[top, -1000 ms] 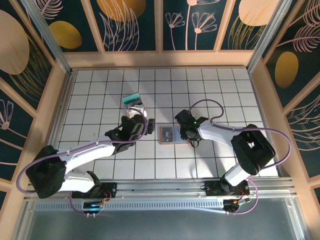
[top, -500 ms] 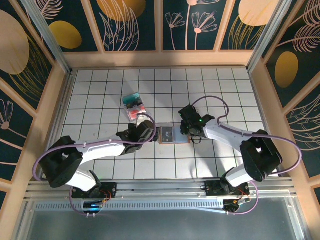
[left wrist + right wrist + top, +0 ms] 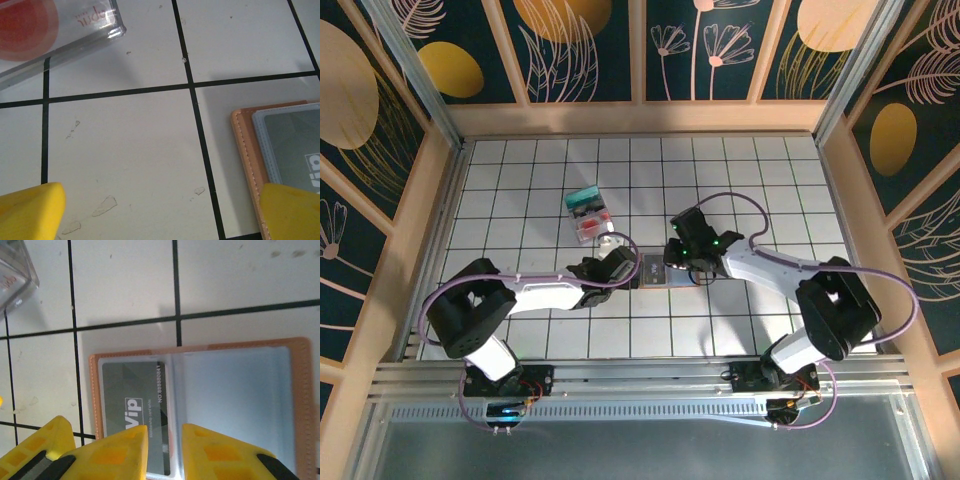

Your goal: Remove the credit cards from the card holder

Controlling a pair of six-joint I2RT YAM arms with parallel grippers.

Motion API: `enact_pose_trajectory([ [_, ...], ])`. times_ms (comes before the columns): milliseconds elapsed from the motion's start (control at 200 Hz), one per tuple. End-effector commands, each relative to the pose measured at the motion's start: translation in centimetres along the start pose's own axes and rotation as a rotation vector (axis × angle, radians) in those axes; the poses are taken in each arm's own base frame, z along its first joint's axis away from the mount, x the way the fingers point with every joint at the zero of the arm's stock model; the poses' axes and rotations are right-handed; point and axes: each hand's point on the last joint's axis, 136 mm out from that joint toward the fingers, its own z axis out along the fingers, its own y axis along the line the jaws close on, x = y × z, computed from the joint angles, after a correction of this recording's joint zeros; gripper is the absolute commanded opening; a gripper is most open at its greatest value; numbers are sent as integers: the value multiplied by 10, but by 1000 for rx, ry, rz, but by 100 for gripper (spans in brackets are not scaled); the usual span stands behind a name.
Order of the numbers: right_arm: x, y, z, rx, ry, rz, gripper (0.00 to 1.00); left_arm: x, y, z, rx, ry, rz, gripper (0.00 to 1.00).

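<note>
Holder: the card holder lies open and flat on the white tiled table, blue-grey inside facing up, between the two grippers.

Card in holder: we see one grey card marked "Vip" tucked in the left pocket. The right pocket looks empty to us.

Plastic box: a clear plastic box with teal, black and red parts stands on the tiles, near the holder on its far left side.

Left gripper: the left gripper is spread as wide as it goes and holds nothing. It hangs low over the tiles at the holder's left edge, with one yellow finger above that edge's salmon border.

Right gripper: the right gripper shows only a narrow gap between its yellow fingers. It sits over the holder, with the gap above the grey card's right edge. We see nothing pinched in it.

Done so far: we see no card out of the holder yet, so the job is not far along.

Left to do: the grey card has to come out of its pocket. We think the right gripper is placed to work on that.
</note>
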Motion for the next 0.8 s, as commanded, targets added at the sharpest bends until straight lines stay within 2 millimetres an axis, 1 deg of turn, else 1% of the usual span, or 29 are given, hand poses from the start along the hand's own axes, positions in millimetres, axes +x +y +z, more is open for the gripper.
enact_pose_trajectory([
  [0, -5, 20, 4, -54, -2, 9, 24, -3, -9, 4, 21, -3, -31, 99],
  [70, -3, 25, 8, -65, 6, 4, 24, 2, -7, 7, 9, 12, -25, 99],
  [150, -3, 25, 10, -68, 8, 3, 24, 6, -6, 10, 6, 25, -20, 99],
  [405, 7, 17, 23, -40, 48, 6, 24, 12, -8, 15, 5, 48, -6, 99],
  [581, 13, 15, 30, -36, 72, 6, 25, 16, -4, 15, -10, 62, 10, 99],
  [796, 14, 10, 35, -25, 80, 12, 25, 18, -1, 14, -21, 74, 28, 99],
])
